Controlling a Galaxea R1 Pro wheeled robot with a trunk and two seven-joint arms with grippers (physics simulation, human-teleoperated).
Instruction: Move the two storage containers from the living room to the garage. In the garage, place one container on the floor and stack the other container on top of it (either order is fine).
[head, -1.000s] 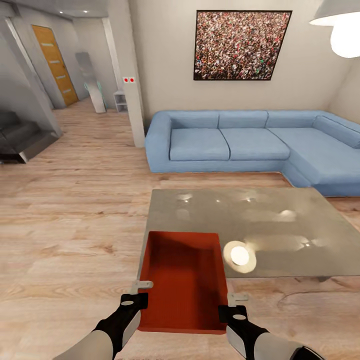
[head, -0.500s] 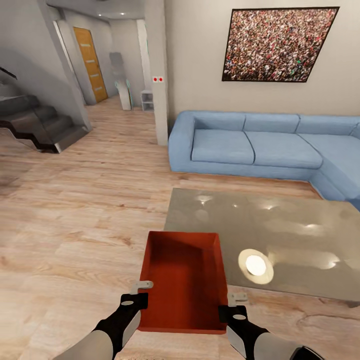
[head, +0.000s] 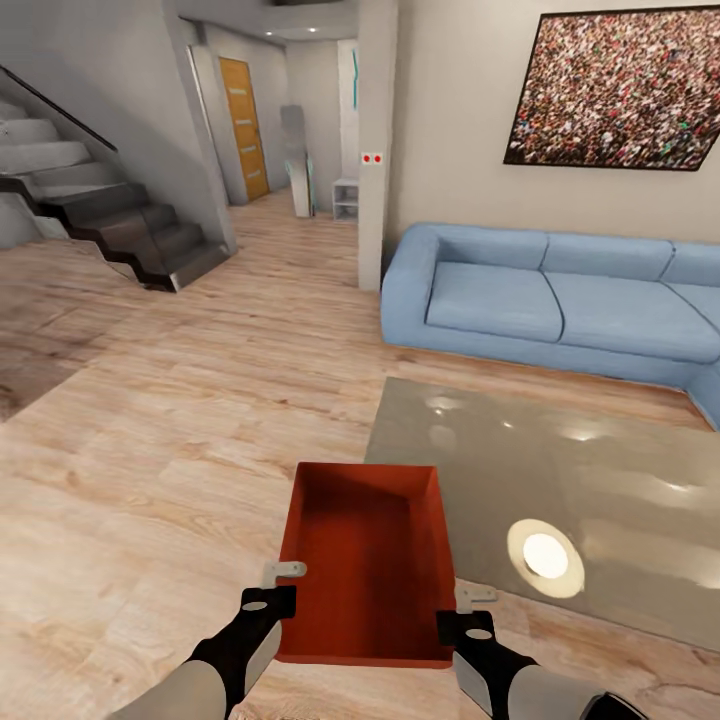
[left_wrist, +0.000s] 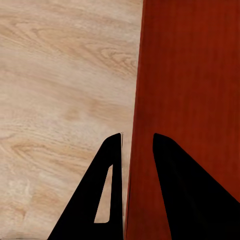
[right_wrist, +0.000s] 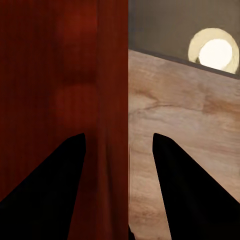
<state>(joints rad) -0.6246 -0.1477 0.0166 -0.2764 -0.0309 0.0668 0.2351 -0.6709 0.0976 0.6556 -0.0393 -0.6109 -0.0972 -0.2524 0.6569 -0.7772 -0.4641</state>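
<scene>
Open wood floor lies left; glass table and sofa block right

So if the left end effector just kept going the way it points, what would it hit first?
Probably the wood floor. The left end effector straddles the orange-red container wall, already between its fingers, and points at planks beyond; depth is unclear.

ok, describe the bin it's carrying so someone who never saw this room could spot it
Start at the blue corner sofa under the crowd picture, then come down across the glass-topped low table toward the robot. Just off that table's near-left corner, an orange-red rectangular open-top bin is held above the light wood-plank floor, one gripper on each long wall. It is the only red, empty, box-shaped thing there.
</scene>
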